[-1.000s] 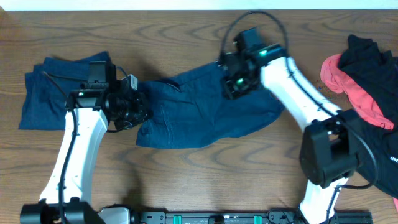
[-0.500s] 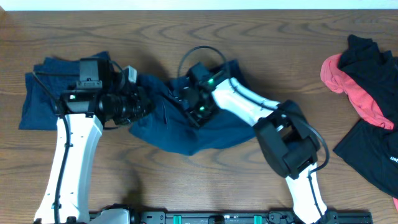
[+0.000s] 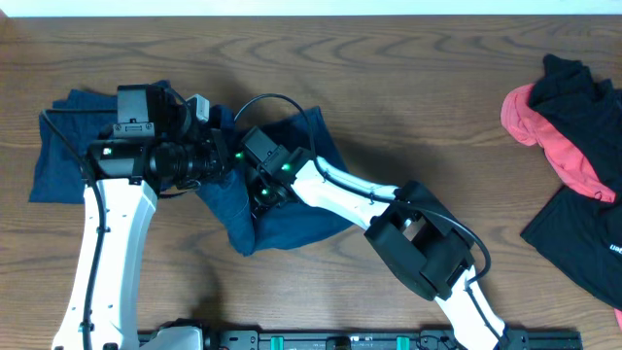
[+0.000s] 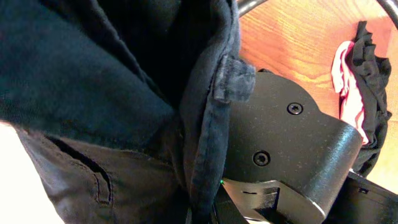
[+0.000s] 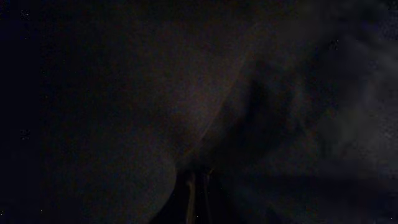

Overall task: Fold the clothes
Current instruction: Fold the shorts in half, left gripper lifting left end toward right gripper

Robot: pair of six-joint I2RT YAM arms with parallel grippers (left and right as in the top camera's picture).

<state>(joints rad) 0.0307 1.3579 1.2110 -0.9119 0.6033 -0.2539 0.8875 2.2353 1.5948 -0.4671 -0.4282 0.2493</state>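
Note:
The dark navy shorts [image 3: 292, 212] lie bunched and doubled over at the table's middle left. My left gripper [image 3: 222, 163] is shut on their left edge. My right gripper [image 3: 256, 185] reaches across from the right, right next to the left one, and is shut on the fabric. In the left wrist view the shorts' waistband with a belt loop [image 4: 231, 74] hangs by the left gripper [image 4: 205, 214], with the right gripper's black body [image 4: 292, 149] just behind. The right wrist view is almost black with shorts fabric [image 5: 186, 93]; the right gripper's fingers [image 5: 196, 193] sit close together.
A second navy garment [image 3: 58, 146] lies flat at the far left, partly under my left arm. A pile of black and coral-red clothes [image 3: 573, 126] sits at the right edge and also shows in the left wrist view [image 4: 345, 81]. Bare wood table [image 3: 437, 117] lies between.
My right gripper has swept left across the table with the shorts' right side, doubling the shorts over toward my left gripper. The left gripper has shifted only slightly.

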